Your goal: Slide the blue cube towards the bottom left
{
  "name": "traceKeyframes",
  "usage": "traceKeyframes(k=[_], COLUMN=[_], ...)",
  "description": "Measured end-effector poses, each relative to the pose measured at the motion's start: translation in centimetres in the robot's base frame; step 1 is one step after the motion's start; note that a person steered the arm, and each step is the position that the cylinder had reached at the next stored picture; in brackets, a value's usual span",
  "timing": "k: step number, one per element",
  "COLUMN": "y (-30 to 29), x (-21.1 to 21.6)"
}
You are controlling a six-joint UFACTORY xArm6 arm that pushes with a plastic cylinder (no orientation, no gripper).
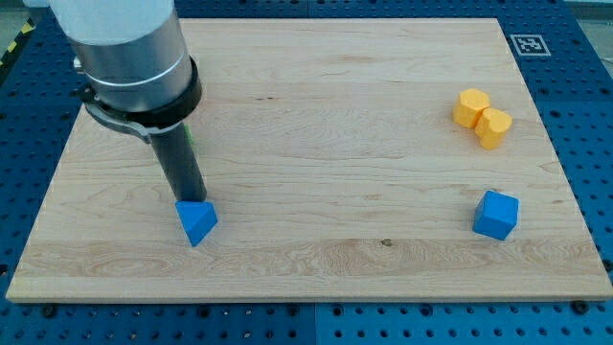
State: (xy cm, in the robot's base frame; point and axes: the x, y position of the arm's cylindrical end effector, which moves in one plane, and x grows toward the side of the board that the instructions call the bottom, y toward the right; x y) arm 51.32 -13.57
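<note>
My tip (194, 198) comes straight down on the left, ending just behind and touching the blue triangle (197, 221); it has no fingers. The blue cube (496, 215) sits near right, below 2 yellow blocks (482, 117).

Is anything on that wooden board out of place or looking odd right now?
Nothing is broken or spilled. One oddity: my tip sits at the blue triangular block on the view's left, while the blue cube I am meant to slide lies far off at the view's right, below the yellow blocks.
</note>
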Motion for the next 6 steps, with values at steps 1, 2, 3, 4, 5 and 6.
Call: traceKeyframes(k=[1, 2, 3, 4, 5, 6], y=[2.4, 8.3, 15.7, 26.3, 37.1, 45.5], x=[-1.6, -3.5, -4.6, -4.6, -3.3, 2.0])
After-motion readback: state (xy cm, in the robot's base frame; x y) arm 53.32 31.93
